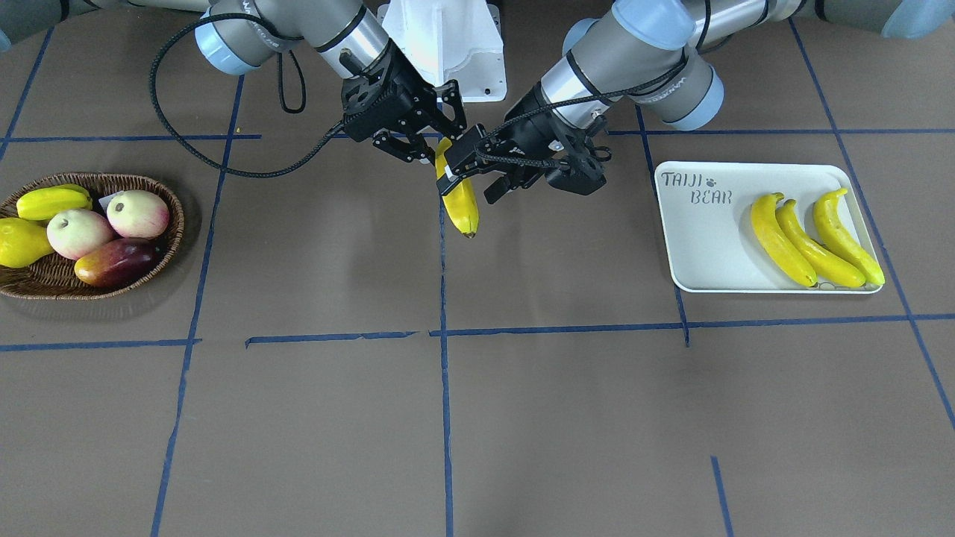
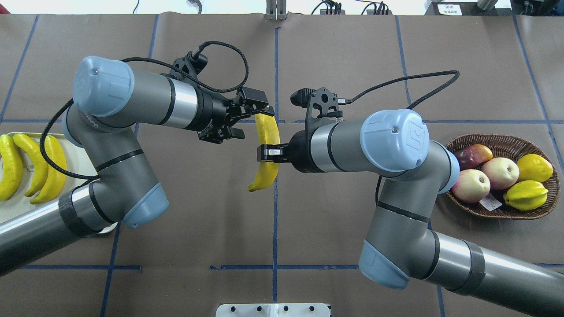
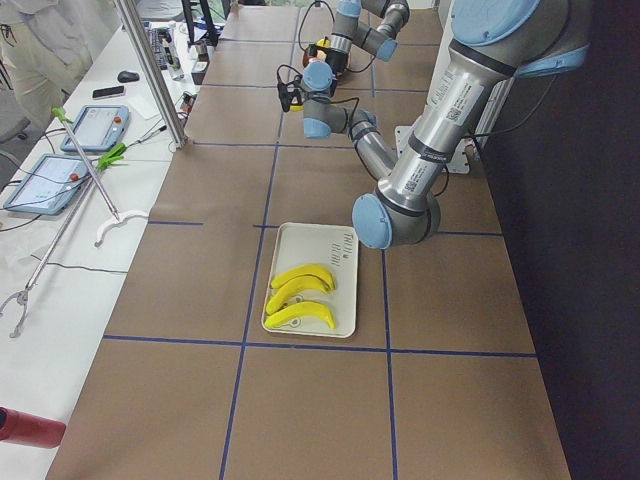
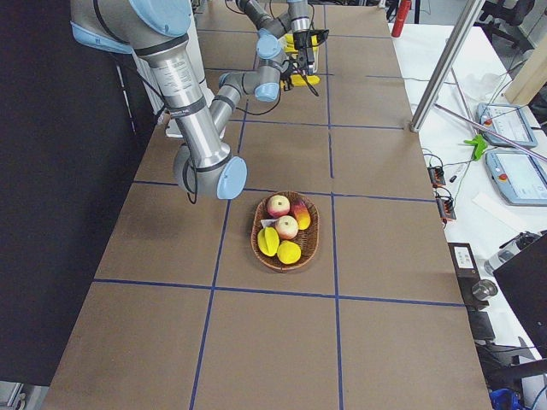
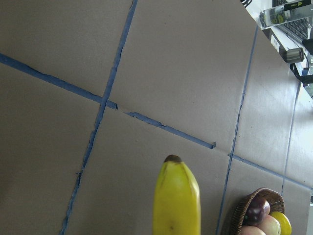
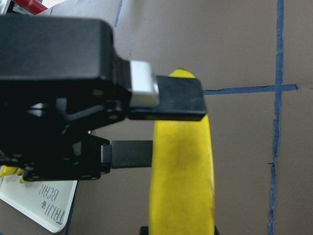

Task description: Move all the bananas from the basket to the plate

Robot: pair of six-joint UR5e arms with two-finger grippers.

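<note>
Obs.: one banana (image 1: 462, 209) is held up off the table (image 1: 522, 418), well apart from the plate (image 1: 709, 246) and roughly midway between the plate and the basket (image 1: 45, 282). It is held roughly level. The right gripper (image 2: 268, 152) is clamped across the banana at about mid-length; in the overhead view one finger lies flat over the yellow skin. The left gripper (image 2: 252, 121) sits at the banana's brown-tipped end, on the side toward the plate, with its jaws spread wide. One finger overlaps the brown-tipped end and the other stops just at the banana's plate-side edge. Whether either pad presses the fruit, I cannot tell. On the plate lie three bananas (image 1: 817, 253), side by side and near-parallel, in the half farther from the basket. The outermost of them lies close along the plate's rim, and the grey lettering (image 1: 697, 188) at the plate's other end is uncovered. The basket stands on the table well apart from the plate, beyond the raised banana. It holds a starfruit (image 1: 52, 201), two pale pink-and-green round fruits (image 1: 78, 233), a dark red fruit (image 1: 116, 262) and a yellow pear-shaped fruit (image 1: 19, 242).
</note>
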